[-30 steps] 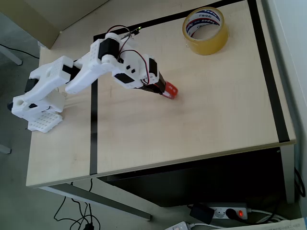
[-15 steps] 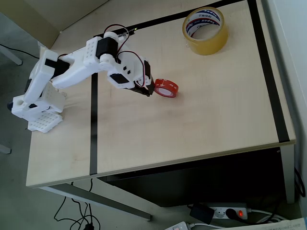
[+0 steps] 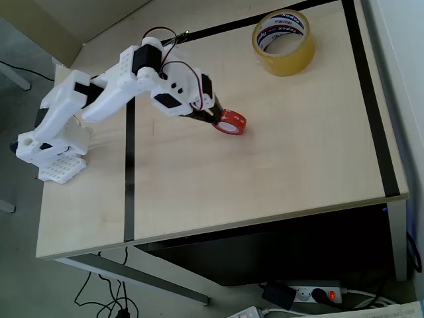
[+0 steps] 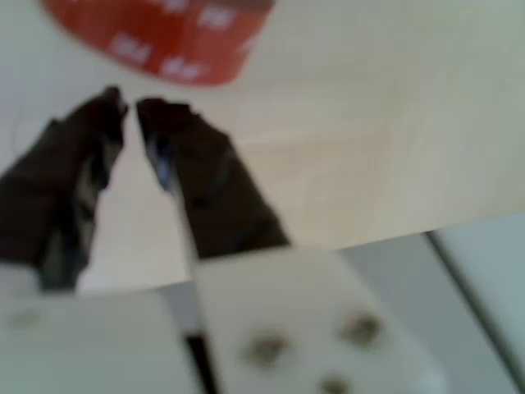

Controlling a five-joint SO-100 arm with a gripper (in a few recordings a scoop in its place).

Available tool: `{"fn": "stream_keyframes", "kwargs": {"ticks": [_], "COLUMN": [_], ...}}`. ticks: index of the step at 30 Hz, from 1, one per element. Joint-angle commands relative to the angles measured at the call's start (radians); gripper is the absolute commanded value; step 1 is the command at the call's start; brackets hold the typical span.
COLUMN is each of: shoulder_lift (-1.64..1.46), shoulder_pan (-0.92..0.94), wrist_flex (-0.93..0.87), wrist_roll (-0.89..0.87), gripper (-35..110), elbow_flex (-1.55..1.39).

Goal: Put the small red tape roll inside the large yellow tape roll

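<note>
Overhead view is showing a pale wood table (image 3: 265, 165) crossed by strips of black tape (image 3: 128, 172) that are framing a work area. White arm (image 3: 112, 99) is reaching from its base at the left edge of the table toward the middle, red and black wires looping over its upper joints.

Large yellow tape roll (image 3: 283, 42) is lying flat near the far edge of the table, hole facing up, white core with red and blue lettering showing. It is sitting well apart from the arm.

Small red tape roll (image 3: 230, 122) is standing on its edge on the wood near the table's middle, hole facing sideways, white core visible. Gripper (image 3: 213, 118) is sitting just beside its left rim, dark fingers pointing at it; touching or not, cannot tell from above.

Wrist view, blurred: gripper (image 4: 130, 111) is showing two dark fingers (image 4: 205, 176) with only a narrow gap between the tips, nothing held between them. Red roll (image 4: 164, 37) is standing just ahead of the tips at the top of the picture, white marks along its side, bare wood showing between it and the fingertips.
</note>
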State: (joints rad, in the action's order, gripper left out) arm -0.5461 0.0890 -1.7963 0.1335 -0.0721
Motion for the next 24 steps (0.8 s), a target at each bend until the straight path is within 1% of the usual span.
{"fn": "stream_keyframes", "kwargs": {"ticks": [1,5,13,22,24], "shoulder_lift": [0.017,0.057,0.063,0.117,0.101], "shoulder_pan": [-0.038,-0.083,-0.133,-0.086,-0.072], "wrist_flex": [-0.012,-0.005,0.041,-0.009,-0.012], "wrist_roll": [0.015,0.006,-0.011,-0.008,-0.009], "gripper": [0,0,0,0,0], "elbow_flex": [0.247,0.314,0.313,0.311,0.249]}}
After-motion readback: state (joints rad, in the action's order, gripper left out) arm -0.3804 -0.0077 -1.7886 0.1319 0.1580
